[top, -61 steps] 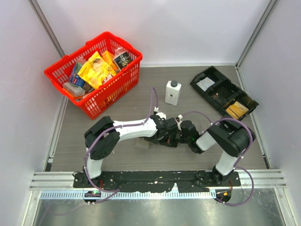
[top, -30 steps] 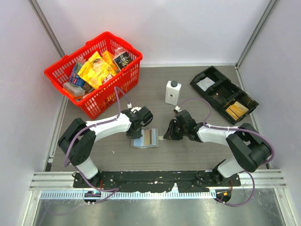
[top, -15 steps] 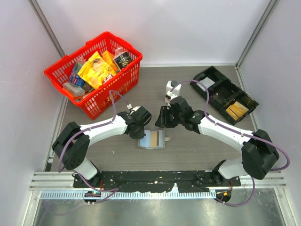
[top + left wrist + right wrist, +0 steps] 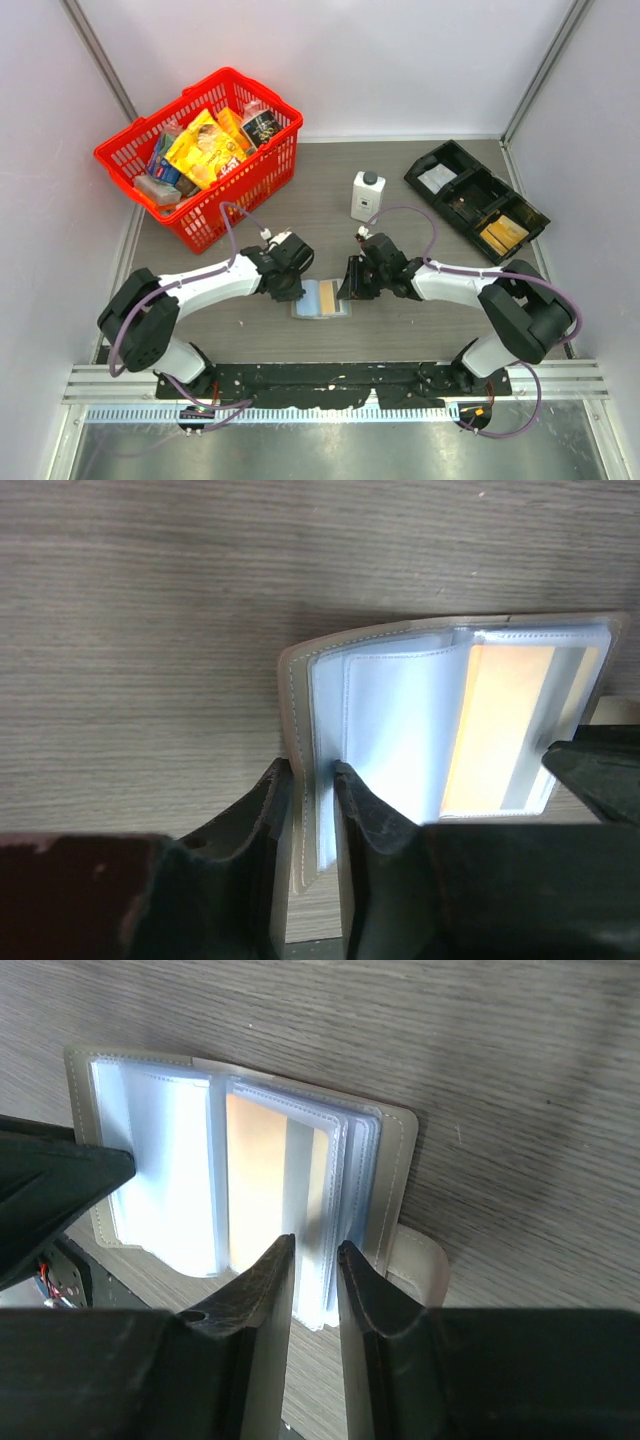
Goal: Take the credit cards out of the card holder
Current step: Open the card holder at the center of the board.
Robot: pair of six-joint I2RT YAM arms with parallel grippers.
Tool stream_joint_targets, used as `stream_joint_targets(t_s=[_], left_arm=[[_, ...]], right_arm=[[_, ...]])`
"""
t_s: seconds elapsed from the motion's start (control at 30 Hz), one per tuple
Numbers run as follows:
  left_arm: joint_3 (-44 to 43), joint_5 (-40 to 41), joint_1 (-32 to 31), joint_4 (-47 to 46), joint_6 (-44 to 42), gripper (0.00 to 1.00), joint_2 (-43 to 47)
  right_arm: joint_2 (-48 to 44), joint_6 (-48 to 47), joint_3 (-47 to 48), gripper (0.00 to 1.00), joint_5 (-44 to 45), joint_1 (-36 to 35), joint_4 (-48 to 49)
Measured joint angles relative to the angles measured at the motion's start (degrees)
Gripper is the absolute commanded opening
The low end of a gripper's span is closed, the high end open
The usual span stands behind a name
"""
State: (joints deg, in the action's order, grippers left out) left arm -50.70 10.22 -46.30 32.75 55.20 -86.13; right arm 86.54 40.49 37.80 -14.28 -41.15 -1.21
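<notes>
The taupe card holder (image 4: 322,299) lies open on the table between my two grippers. Its clear sleeves show a light blue page (image 4: 390,730) and a card with an orange face and a grey stripe (image 4: 500,720). My left gripper (image 4: 295,290) is slightly open around the holder's left cover edge and one sleeve (image 4: 312,770). My right gripper (image 4: 350,285) is closed on the stack of sleeves at the holder's right side (image 4: 316,1245), next to the closing tab (image 4: 420,1260). The orange card also shows in the right wrist view (image 4: 255,1175). No card lies loose outside the holder.
A red basket (image 4: 200,150) full of packets stands at the back left. A white bottle (image 4: 367,196) stands behind the holder. A long black tray (image 4: 475,200) with compartments lies at the back right.
The grippers separated and the holder now lies open. In the last half second my right gripper came back down from near the bottle to the holder's right edge. The left shifted slightly.
</notes>
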Motion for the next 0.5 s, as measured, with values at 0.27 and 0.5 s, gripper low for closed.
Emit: stream_joint_targets(t_s=[0.27, 0.5], left_arm=[[0.50, -0.13, 1.81, 2.58, 1.25, 0.68, 5.01], [-10.91, -2.40, 1.36, 6.62, 0.37, 0.64, 6.99]], right_arm=[[-0.04, -0.33, -0.72, 0.28, 0.42, 0.00, 1.70], [-0.31, -1.75, -0.72, 0.28, 1.90, 0.00, 0.57]])
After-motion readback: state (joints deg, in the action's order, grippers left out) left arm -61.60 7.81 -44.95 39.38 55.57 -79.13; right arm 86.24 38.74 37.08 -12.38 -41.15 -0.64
